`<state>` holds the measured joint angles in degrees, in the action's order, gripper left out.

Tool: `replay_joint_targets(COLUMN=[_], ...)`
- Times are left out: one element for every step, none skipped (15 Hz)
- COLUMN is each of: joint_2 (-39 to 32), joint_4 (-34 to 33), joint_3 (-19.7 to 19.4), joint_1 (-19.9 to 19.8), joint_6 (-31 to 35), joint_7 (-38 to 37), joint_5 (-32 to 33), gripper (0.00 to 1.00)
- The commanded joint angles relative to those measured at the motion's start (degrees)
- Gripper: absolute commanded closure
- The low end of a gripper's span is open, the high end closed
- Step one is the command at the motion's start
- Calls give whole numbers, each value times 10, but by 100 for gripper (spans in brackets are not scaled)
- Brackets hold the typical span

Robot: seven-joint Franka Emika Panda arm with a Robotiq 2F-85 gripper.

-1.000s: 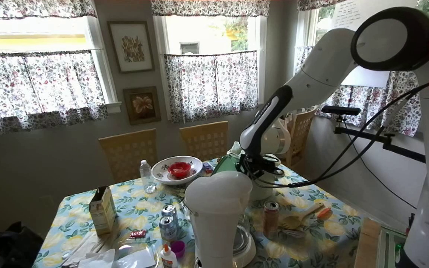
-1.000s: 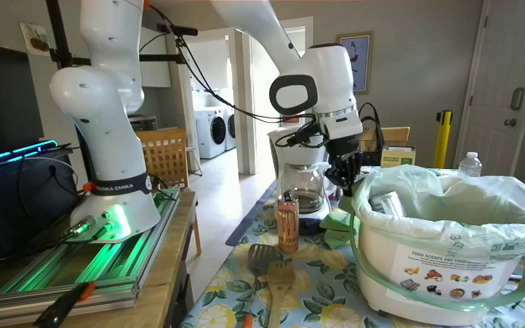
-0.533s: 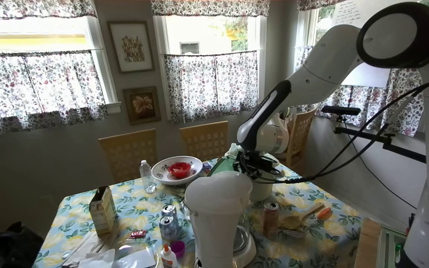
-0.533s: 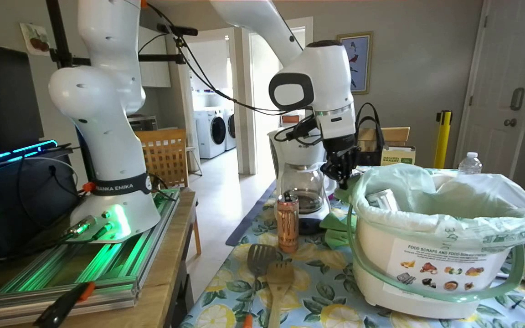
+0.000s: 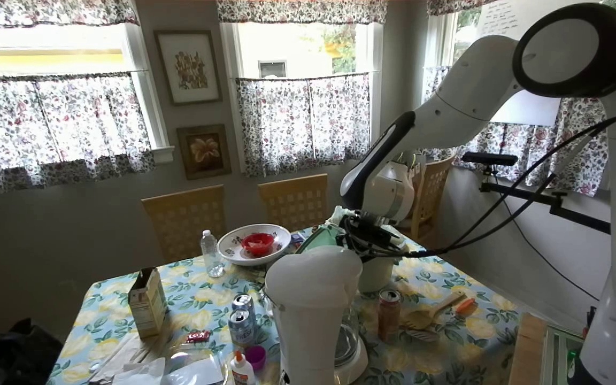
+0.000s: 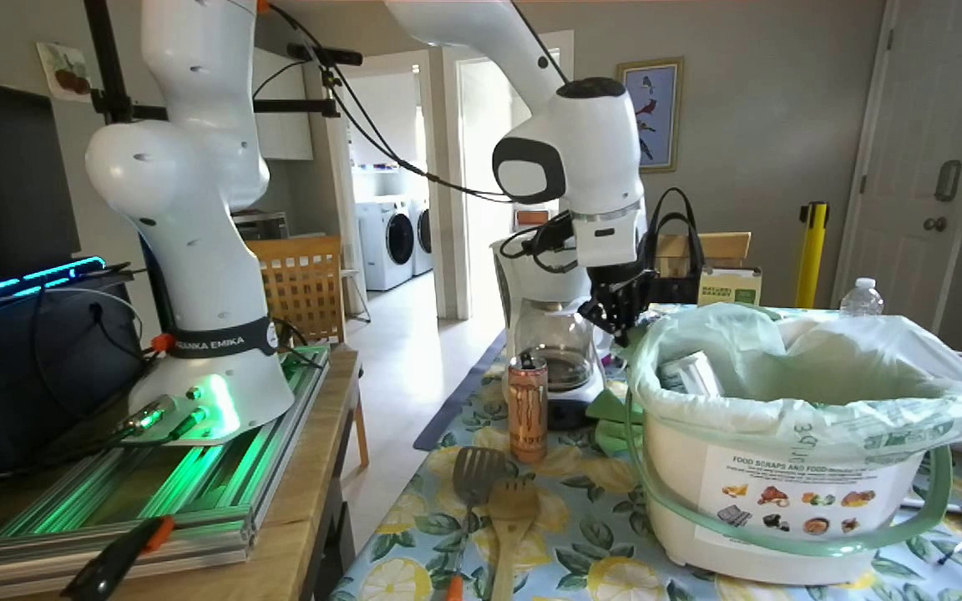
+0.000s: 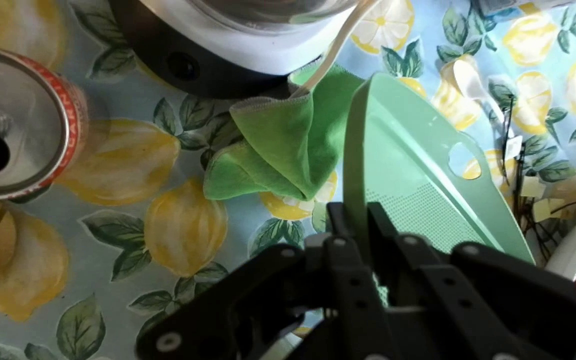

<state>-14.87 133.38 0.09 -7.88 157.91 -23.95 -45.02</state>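
My gripper (image 7: 357, 215) is shut on the rim of a green perforated lid (image 7: 408, 185). The rim stands up between the two fingers in the wrist view, and the lid's panel with its oval hole spreads to the right. The lid also shows in an exterior view (image 5: 326, 238), partly behind the coffee maker. In an exterior view my gripper (image 6: 621, 327) is at the near-left edge of a cream food-scraps bin (image 6: 681, 476). The bin has a pale green liner bag (image 6: 748, 409) and a crumpled silver-white item (image 6: 694, 374) inside. A green cloth (image 7: 278, 155) lies below the gripper.
A white coffee maker (image 5: 308, 299) with a glass carafe (image 6: 560, 342) stands close to my gripper. An orange can (image 6: 527, 409), a black spatula (image 6: 479, 472) and a wooden fork (image 6: 514, 505) are nearby. A white bowl (image 5: 233, 255) and a bottle (image 5: 212, 254) stand further off.
My gripper has moved left and slightly down in an exterior view, and the bin has slid left along with it. The wrist has tilted a little. The can, utensils and coffee maker have not moved.
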Motion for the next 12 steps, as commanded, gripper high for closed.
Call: replay_joint_targets(joint_2=[17,19,22,25,29,32,34,36,39,42,45,46], joint_4=[0,-1,0,0,1,2,2,3,4,6,6,7], joint_3=[20,23,24,26,27,28,27,26,25,24,23,22], joint_1=[-24,-27,-29,-31,-33,-34,-33,-33,-34,-35,-36,-36], joint_6=[-29,-34,-36,-35,-36,-34,-34,-35,-35,-38,-40,-42], joint_7=[30,38,43,50,56,61,64,67,67,69,68,67], joint_5=[-79,-100,-116,-133,-149,-162,-171,-181,-189,-199,-206,-214], gripper=[97,97,97,97,97,97,97,97,97,97,97,97])
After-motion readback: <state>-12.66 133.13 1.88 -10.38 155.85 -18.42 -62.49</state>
